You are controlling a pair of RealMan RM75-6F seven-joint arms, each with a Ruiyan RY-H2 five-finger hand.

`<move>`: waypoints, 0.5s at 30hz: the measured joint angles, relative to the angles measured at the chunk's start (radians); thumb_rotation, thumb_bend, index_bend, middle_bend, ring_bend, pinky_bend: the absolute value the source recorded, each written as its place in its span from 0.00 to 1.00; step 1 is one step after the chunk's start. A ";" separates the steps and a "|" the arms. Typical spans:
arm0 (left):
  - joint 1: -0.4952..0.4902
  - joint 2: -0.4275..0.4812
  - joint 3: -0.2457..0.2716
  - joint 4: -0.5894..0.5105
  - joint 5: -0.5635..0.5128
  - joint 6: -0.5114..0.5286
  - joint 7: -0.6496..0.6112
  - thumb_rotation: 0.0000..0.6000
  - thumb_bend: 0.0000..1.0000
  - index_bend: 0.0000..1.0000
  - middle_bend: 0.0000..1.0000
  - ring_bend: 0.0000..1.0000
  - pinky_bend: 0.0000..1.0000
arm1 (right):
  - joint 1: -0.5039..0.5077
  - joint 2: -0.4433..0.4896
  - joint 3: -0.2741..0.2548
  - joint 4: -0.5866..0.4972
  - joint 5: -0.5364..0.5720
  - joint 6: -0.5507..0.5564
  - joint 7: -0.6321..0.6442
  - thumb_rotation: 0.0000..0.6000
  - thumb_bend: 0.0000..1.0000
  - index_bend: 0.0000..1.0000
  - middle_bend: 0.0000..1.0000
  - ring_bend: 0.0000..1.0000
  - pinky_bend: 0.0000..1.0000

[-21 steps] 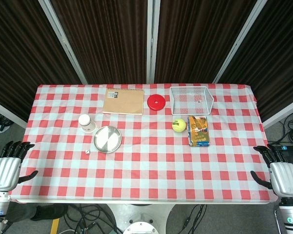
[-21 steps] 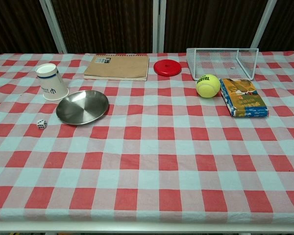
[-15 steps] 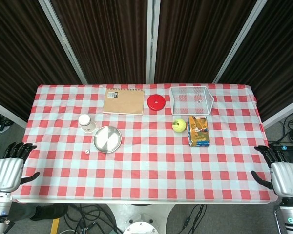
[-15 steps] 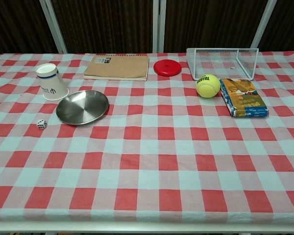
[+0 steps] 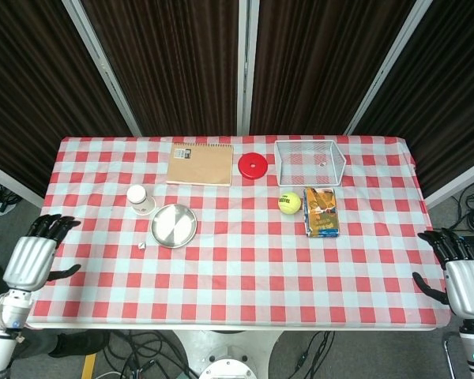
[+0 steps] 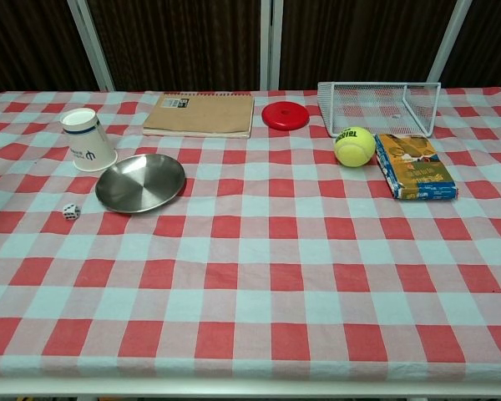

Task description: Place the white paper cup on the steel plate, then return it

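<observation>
The white paper cup (image 6: 88, 139) has not moved in the last 0.7 s: it stands upside down on the red-and-white checked tablecloth (image 6: 259, 276), just behind and to the left of the steel plate (image 6: 140, 182), close to its rim but off it. What has changed is at the table's left and right edges. The left hand (image 5: 33, 257) has risen and come inward, so its dark fingers (image 5: 54, 227) now reach the cloth's left border. The right hand (image 5: 463, 278) has slipped slightly lower and outward. Both hands hold nothing, with their fingers spread apart.

The cup is a tapered paper cone, wider at its open mouth, with a blue band near its closed base and a small blue mark on its side. The plate is a shallow round dish of brushed metal with a dull sheen.

A small white die (image 6: 71, 212) lies just in front of the plate's left side. Further back are a brown spiral-bound notebook (image 6: 200, 114) and a flat red disc (image 6: 285, 115). To the right stand a white wire basket (image 6: 377, 104), a fuzzy yellow tennis ball (image 6: 355, 146) and a glossy printed box (image 6: 414, 166) lying flat.
</observation>
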 measured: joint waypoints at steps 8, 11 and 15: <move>-0.132 -0.084 -0.037 0.087 -0.041 -0.190 -0.045 1.00 0.07 0.40 0.60 0.61 0.70 | 0.006 0.019 0.004 -0.022 -0.009 0.000 -0.023 1.00 0.15 0.21 0.19 0.09 0.18; -0.183 -0.130 -0.044 0.123 -0.071 -0.267 -0.048 1.00 0.11 0.41 0.69 0.70 0.80 | 0.007 0.024 0.003 -0.030 -0.008 -0.001 -0.029 1.00 0.15 0.21 0.19 0.09 0.18; -0.234 -0.197 -0.054 0.175 -0.118 -0.348 -0.065 1.00 0.19 0.41 0.74 0.76 0.87 | 0.007 0.030 0.003 -0.039 -0.009 -0.002 -0.036 1.00 0.15 0.21 0.20 0.09 0.18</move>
